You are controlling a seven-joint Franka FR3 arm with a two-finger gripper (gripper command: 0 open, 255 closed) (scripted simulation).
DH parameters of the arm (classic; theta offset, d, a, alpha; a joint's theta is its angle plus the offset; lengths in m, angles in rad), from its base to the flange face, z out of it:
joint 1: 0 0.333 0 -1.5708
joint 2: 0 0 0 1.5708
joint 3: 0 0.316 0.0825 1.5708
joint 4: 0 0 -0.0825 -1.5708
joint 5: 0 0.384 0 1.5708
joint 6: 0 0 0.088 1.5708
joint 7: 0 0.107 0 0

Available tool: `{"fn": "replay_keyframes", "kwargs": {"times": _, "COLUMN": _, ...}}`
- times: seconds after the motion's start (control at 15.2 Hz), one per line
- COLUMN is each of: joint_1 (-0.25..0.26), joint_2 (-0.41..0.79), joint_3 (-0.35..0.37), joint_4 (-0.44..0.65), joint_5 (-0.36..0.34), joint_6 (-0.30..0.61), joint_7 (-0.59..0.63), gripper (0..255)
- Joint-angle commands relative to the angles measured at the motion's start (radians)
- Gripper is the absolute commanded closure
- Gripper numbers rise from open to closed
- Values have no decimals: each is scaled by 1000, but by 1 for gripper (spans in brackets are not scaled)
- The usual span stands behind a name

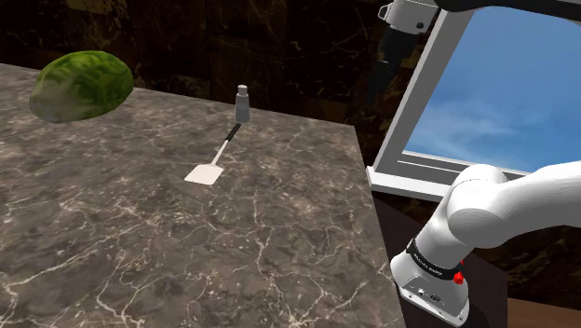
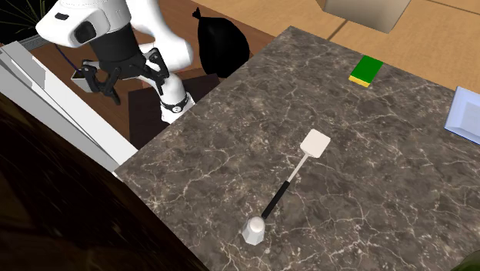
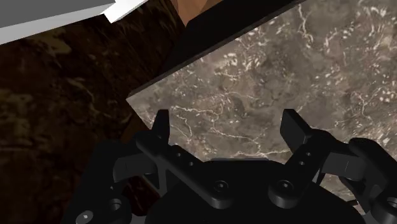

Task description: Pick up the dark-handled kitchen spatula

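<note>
The spatula (image 1: 214, 158) lies flat on the dark marble counter (image 1: 140, 252), its white blade towards the near side and its dark handle (image 1: 229, 133) pointing at a small bottle. In the second exterior view the spatula (image 2: 296, 173) rests near the counter's middle. My gripper (image 1: 377, 86) hangs high off the counter's far right corner, in front of a window and well away from the spatula. It also appears in the second exterior view as the gripper (image 2: 121, 77), beside the counter. Through the wrist view the gripper (image 3: 227, 127) is open with nothing between its fingers, above the counter's corner (image 3: 267, 95).
A small grey bottle (image 1: 242, 102) stands at the handle's end. A large green watermelon sits at the counter's far left. A green sponge (image 2: 367, 70) and a pale blue tray (image 2: 465, 115) lie farther off. A window frame (image 1: 419, 102) is next to the gripper.
</note>
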Motion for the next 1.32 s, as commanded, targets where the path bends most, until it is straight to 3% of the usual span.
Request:
{"fn": "replay_keyframes", "kwargs": {"times": 0.0, "joint_1": 0, "joint_2": 0, "joint_3": 0, "joint_4": 0, "joint_5": 0, "joint_6": 0, "joint_7": 0, "gripper": 0}}
{"fn": "replay_keyframes", "kwargs": {"times": 0.73, "joint_1": -38, "joint_2": 142, "joint_3": 304, "joint_4": 20, "joint_5": 168, "joint_6": 111, "joint_7": 561, "gripper": 0}}
{"fn": "replay_keyframes", "kwargs": {"times": 1.25, "joint_1": -104, "joint_2": 391, "joint_3": 512, "joint_4": 181, "joint_5": 185, "joint_6": 197, "joint_7": 973, "gripper": 0}}
